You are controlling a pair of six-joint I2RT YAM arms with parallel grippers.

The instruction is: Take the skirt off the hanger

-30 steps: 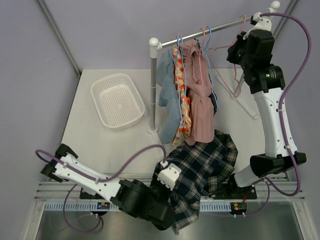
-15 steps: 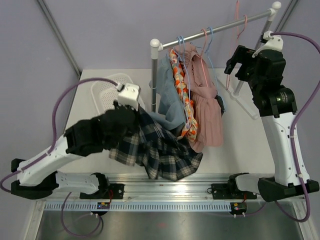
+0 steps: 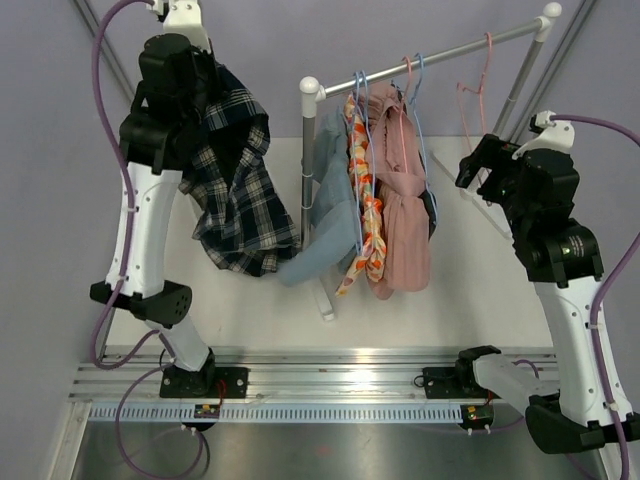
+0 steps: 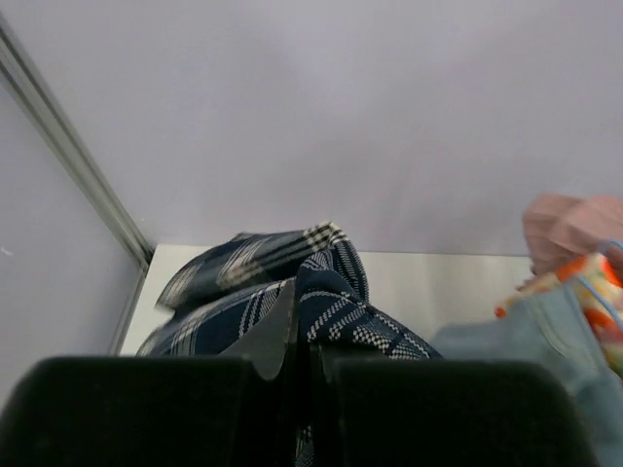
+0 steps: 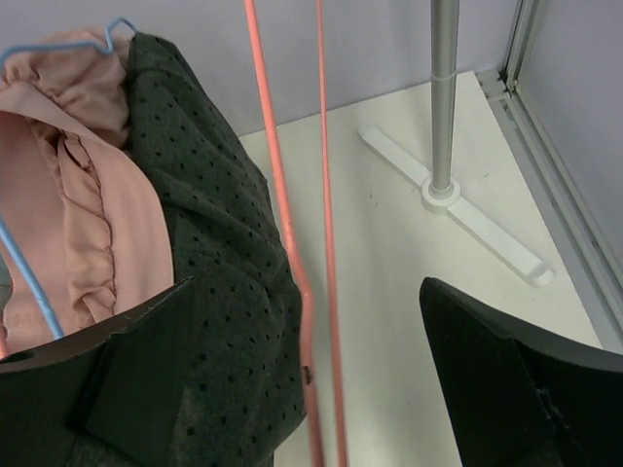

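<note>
Top external view shows the plaid skirt [image 3: 238, 190] hoisted high over the worktop's [image 3: 460, 300] left side, draping from the raised left arm, well apart from the rail [image 3: 450, 48]; left wrist view has the left fingers [image 4: 282, 336] pinched tight on a fold of its cloth; the right fingers [image 5: 127, 375] stand wide apart, holding nothing, with the bare pink hanger [image 5: 282, 195] seen between them, beside the other garments [image 3: 385, 200].

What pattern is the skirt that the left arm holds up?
The skirt is navy-and-white plaid, clearest in the top external view.
</note>
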